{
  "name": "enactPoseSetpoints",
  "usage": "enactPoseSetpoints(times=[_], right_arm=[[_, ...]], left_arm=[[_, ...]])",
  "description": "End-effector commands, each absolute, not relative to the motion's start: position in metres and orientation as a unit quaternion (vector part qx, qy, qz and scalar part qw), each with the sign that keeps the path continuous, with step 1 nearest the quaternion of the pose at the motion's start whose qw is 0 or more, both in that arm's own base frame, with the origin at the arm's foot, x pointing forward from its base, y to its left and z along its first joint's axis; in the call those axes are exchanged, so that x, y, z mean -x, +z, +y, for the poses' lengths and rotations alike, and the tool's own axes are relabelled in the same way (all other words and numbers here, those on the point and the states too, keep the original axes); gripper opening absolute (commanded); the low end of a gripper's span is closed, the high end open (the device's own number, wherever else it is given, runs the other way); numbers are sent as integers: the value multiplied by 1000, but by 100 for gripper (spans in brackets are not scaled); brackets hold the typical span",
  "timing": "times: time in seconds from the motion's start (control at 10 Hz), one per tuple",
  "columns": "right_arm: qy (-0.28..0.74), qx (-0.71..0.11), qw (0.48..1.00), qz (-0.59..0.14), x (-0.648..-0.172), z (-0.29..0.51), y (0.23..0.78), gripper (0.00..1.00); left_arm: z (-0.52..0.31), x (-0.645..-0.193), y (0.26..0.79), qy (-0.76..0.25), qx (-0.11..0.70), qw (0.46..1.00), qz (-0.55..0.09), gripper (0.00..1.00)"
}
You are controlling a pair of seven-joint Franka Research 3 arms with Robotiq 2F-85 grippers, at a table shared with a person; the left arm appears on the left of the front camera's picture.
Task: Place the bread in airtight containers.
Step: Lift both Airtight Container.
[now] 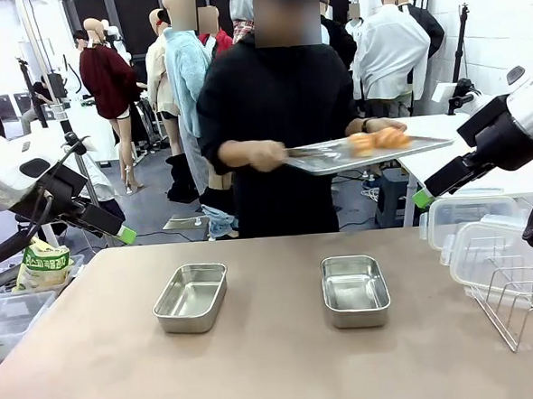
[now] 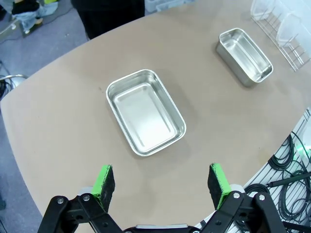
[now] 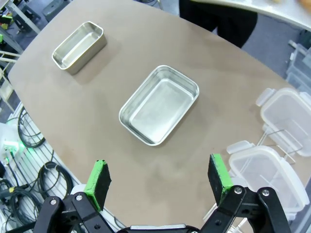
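L pan (image 1: 190, 297), R pan (image 1: 354, 289) on table (image 1: 277, 366); rolls (image 1: 378, 139) (prob. 2) on tray (image 1: 317, 165) behind.

Korean-looking print on the green-and-yellow bag (image 1: 44, 265), too blurred for reading.

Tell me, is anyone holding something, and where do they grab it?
The person holds the metal tray with the bread, one hand gripping its end. The left gripper and right gripper are open, holding nothing.
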State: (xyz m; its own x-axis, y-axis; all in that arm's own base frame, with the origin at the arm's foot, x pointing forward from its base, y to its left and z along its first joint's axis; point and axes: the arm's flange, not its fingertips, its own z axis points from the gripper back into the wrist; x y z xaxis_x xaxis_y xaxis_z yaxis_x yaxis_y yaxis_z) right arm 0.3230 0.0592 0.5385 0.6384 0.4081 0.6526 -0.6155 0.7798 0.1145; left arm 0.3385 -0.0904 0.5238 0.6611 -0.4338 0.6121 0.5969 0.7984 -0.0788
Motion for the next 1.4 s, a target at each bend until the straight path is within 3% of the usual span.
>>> enactPoseSetpoints(times=[0.0,1.3], right_arm=[[288,-173,889,-310,-323,60,537,100],[288,-173,889,-310,-323,60,537,100]], left_arm=[[-89,-339,522,-289,139,901,-293,100],[-89,-339,522,-289,139,901,-293,100]])
